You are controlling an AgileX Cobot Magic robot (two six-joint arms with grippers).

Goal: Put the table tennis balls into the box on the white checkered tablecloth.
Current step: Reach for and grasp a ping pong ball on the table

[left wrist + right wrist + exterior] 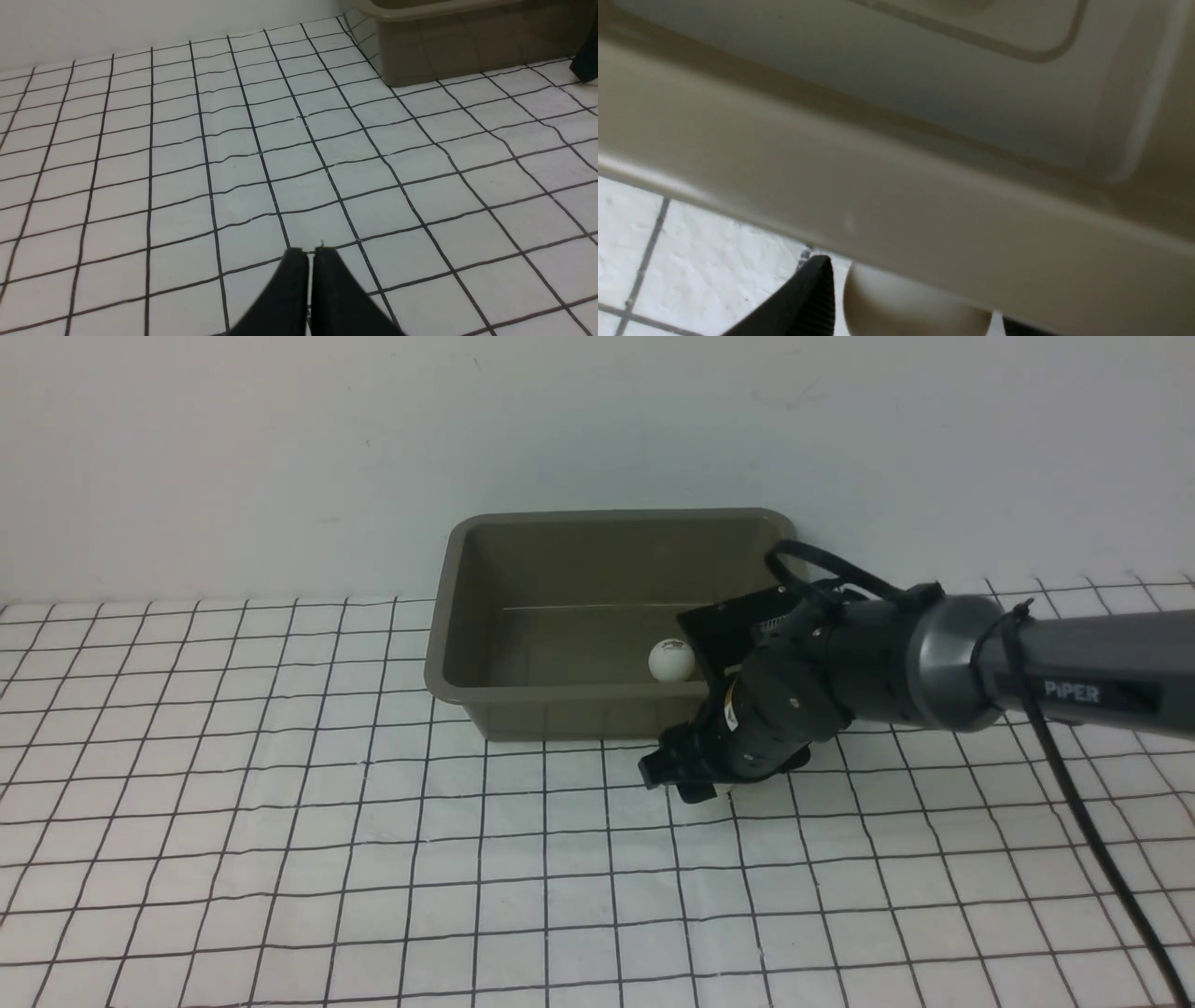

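Only "PiPER", on arm [1102, 663] near box [560, 714]

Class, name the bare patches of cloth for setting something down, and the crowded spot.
Free: tablecloth left of the box, and the near strip. Crowded: before the box's near wall, where the right gripper brackets a ball.

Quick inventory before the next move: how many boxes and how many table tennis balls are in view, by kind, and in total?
Box: 1
Table tennis balls: 2, one inside the Box, one outside beside its outer wall
Total: 3
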